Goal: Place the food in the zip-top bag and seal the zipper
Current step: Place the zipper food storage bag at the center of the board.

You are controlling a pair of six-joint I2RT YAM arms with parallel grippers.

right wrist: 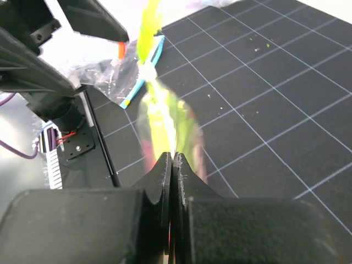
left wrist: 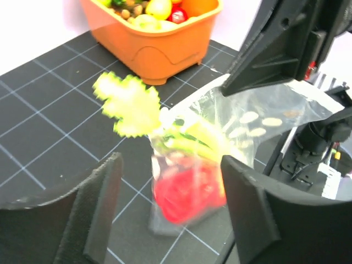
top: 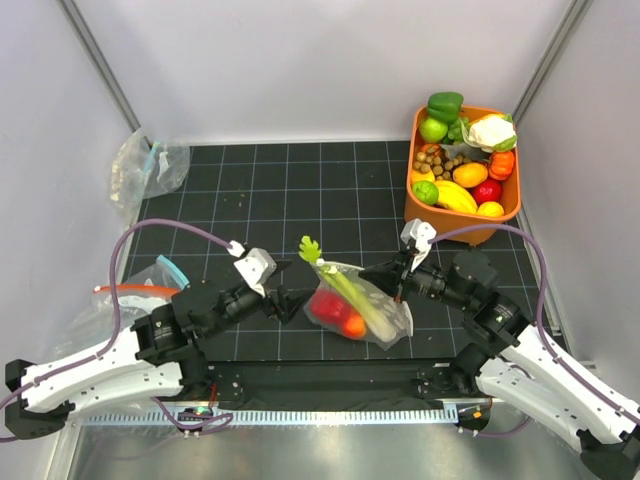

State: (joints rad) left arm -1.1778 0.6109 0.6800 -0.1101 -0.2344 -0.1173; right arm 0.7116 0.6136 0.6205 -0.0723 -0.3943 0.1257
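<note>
The dotted zip-top bag (top: 372, 308) is in the middle of the mat. It holds the celery stalk (top: 350, 290) and a red vegetable and a smaller orange one. The celery's leafy end (top: 311, 248) sticks out of the bag. My right gripper (top: 399, 287) is shut on the bag's right edge and holds it up; its fingers (right wrist: 172, 165) are pressed together on the plastic. My left gripper (top: 284, 288) is open just left of the bag and not touching it. In the left wrist view the red vegetable shows between its fingers (left wrist: 250, 192). I cannot make out the zipper.
An orange basket (top: 505, 210) of toy produce stands at the back right. A clear bag with a teal strip (top: 150, 165) lies at the back left. Another bag with a red-orange strip (top: 130, 292) lies under the left arm.
</note>
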